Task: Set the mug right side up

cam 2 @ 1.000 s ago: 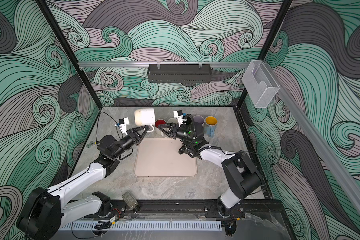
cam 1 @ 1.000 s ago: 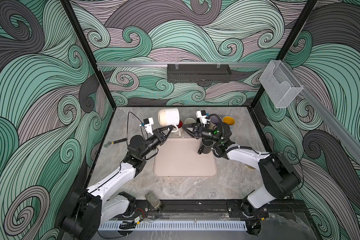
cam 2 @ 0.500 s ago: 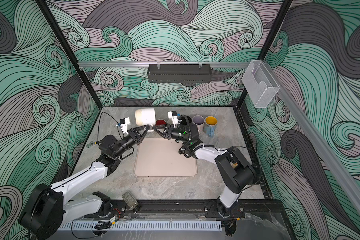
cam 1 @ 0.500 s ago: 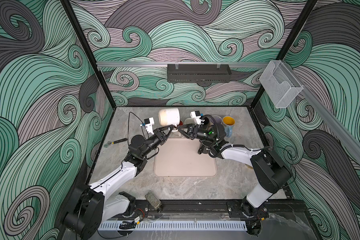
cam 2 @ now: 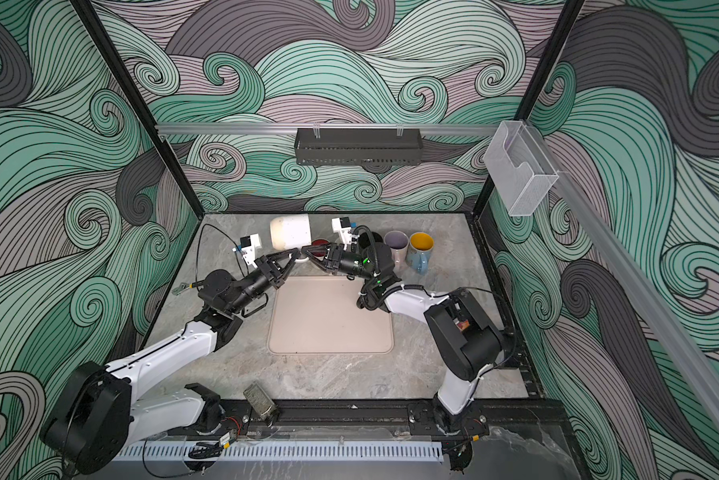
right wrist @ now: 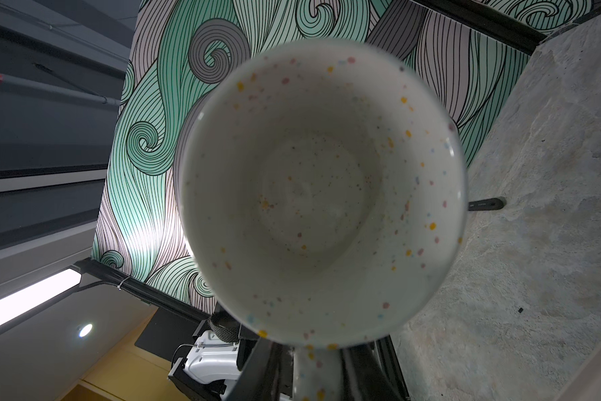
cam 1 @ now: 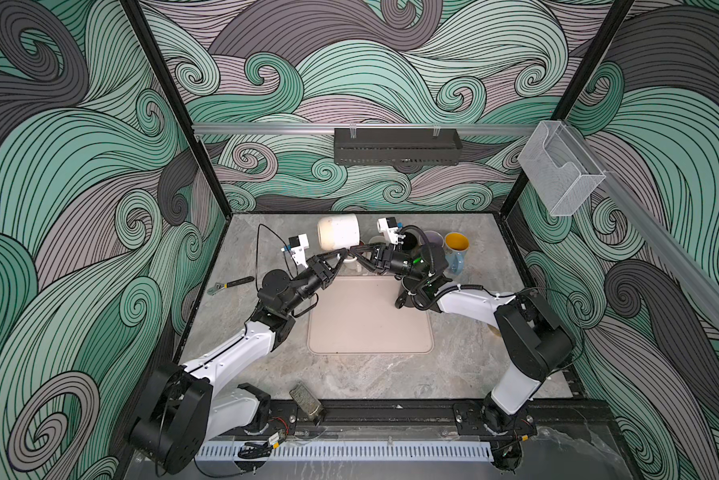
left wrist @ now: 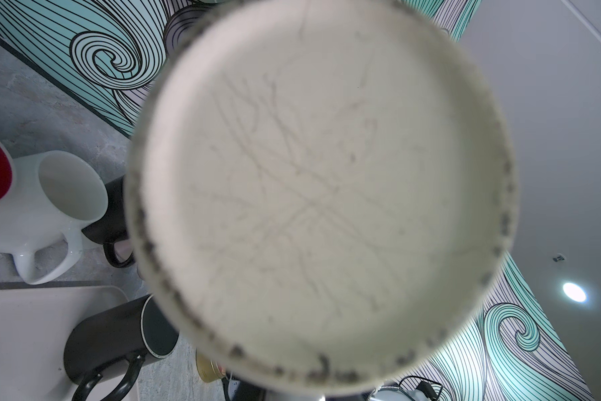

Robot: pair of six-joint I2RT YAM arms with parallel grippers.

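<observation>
In the last second I've swung my right gripper (cam 1: 357,257) away from the cups (cam 1: 455,245) behind it. Its tips now sit nose to nose with the left gripper (cam 1: 340,254), just under the mug (cam 1: 338,232). Its jaws have been narrowing on the way in. The right wrist view shows the speckled handle (right wrist: 306,371) running down between its fingers, but I cannot tell whether they press on it yet.

The left gripper has not budged. Pinched tight on that handle, it holds the mug aloft on its side just above both sets of tips. The base (left wrist: 320,191) faces the left wrist and the mouth (right wrist: 320,194) faces the right wrist.

I read this as a handover half made. Once the right grip is sure, the left can let go, and the right can roll the mouth upward and set the mug on the mat (cam 1: 370,324) below the grippers.
</observation>
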